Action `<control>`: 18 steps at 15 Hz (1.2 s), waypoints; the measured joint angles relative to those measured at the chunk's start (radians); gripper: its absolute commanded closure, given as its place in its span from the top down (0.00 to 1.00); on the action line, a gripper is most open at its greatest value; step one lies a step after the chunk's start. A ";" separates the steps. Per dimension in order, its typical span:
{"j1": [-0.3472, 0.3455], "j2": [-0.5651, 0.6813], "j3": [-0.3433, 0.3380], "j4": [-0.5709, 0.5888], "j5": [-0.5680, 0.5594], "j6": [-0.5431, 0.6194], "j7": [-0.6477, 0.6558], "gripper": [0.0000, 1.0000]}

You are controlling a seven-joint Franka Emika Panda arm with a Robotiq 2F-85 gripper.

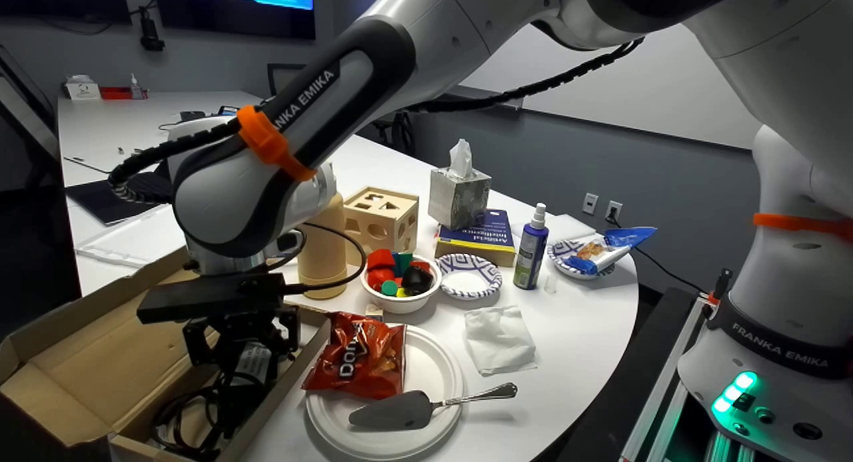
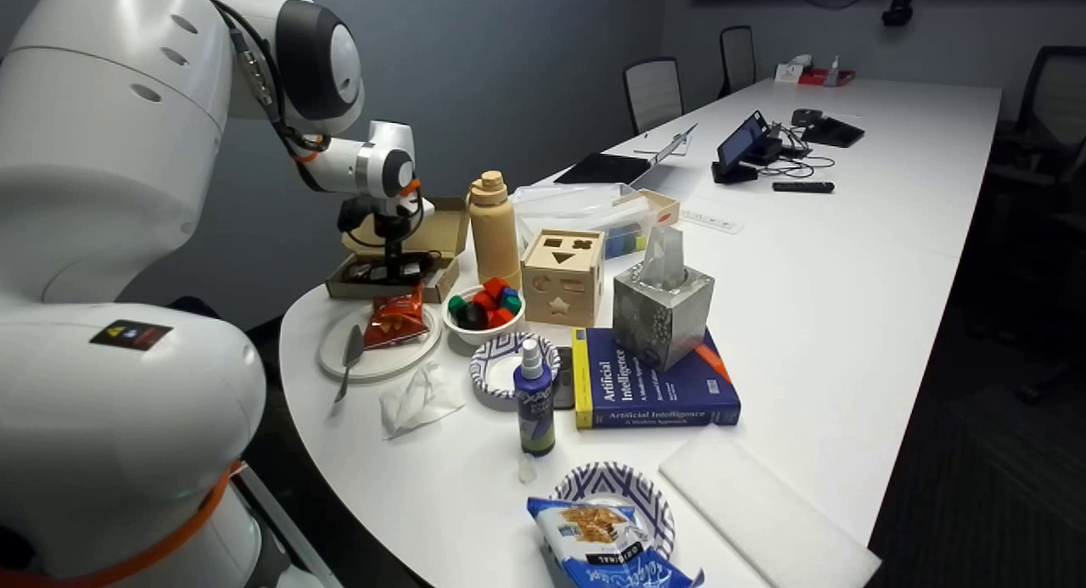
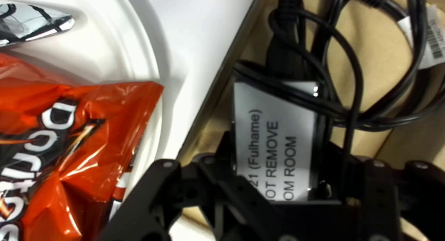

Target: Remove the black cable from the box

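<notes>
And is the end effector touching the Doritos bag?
Apart. In an exterior view, the box wall shows between the end effector and the Doritos bag.

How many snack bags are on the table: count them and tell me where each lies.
2. The red Doritos bag lies on the plain white plate, and the blue snack bag rests on a patterned plate. Another could be hidden behind something.

Smooth cable [image 3: 295, 95], matt cardboard box [image 1: 126, 342]
</notes>
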 measured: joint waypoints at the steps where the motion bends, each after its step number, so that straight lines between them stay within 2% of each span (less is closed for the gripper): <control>1: 0.000 -0.010 0.000 0.000 0.000 0.000 0.000 0.32; 5: 0.001 -0.055 0.002 0.000 0.000 -0.012 0.000 0.32; 12: 0.001 -0.156 0.002 -0.007 0.000 -0.107 0.040 0.32; 18: -0.001 -0.325 0.002 -0.098 0.000 -0.136 0.117 0.32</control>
